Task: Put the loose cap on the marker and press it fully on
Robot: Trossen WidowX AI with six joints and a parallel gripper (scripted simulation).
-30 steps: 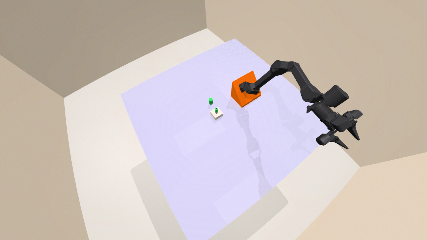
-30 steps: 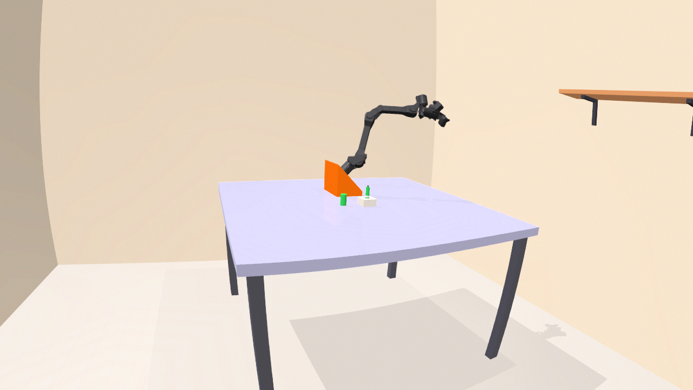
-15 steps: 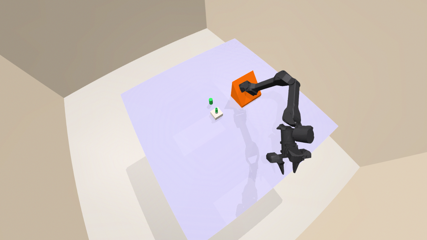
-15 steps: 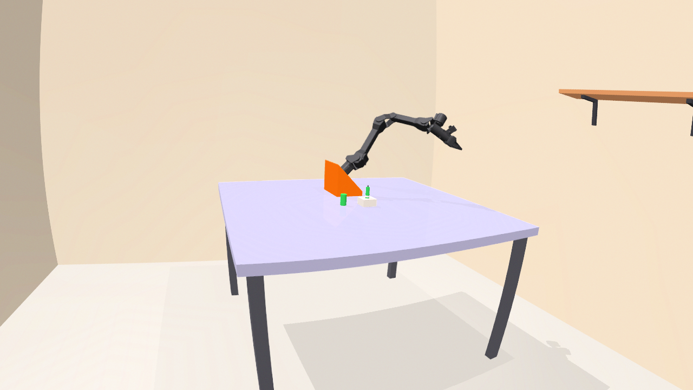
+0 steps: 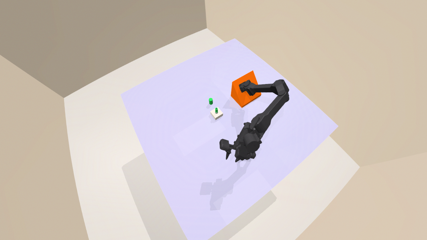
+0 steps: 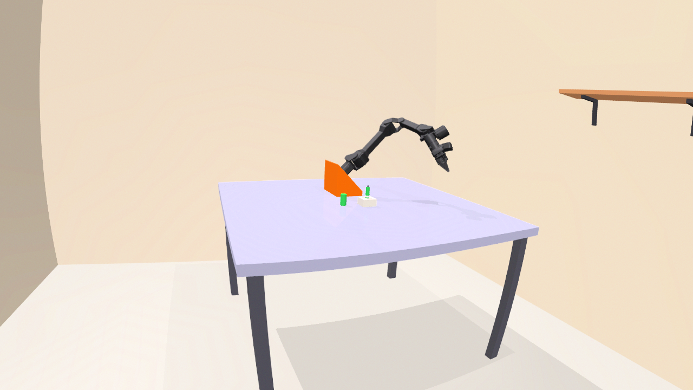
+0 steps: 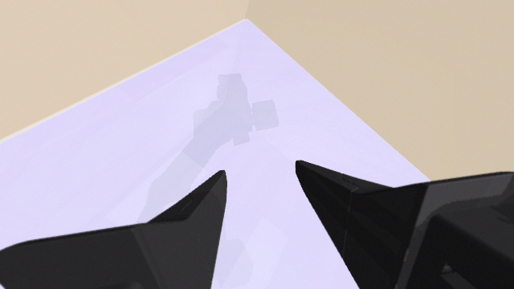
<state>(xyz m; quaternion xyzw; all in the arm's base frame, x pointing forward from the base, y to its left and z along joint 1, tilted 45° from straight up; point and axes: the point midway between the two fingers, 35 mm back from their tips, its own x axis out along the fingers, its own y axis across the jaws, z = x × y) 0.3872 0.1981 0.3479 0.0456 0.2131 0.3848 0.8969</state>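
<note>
The green marker point(image 5: 216, 110) point(image 6: 367, 190) stands upright in the white holder block point(image 5: 219, 116) point(image 6: 369, 203) near the middle of the lilac table point(image 5: 167, 125) point(image 6: 300, 227). The green cap point(image 5: 210, 101) point(image 6: 343, 199) stands loose on the table, a short way from the block. My gripper point(image 5: 232, 159) point(image 6: 445, 168) point(image 7: 261, 171) is open and empty. It hangs well above the table, pointing down, far from the cap and the marker on the near right side. The wrist view shows only bare table and the arm's shadow between the fingers.
An orange wedge point(image 5: 239, 96) point(image 6: 337, 181) stands at the arm's base, close behind the cap and the block. A wooden wall shelf point(image 6: 625, 95) hangs far off to the right. The table's corner and edges show in the wrist view.
</note>
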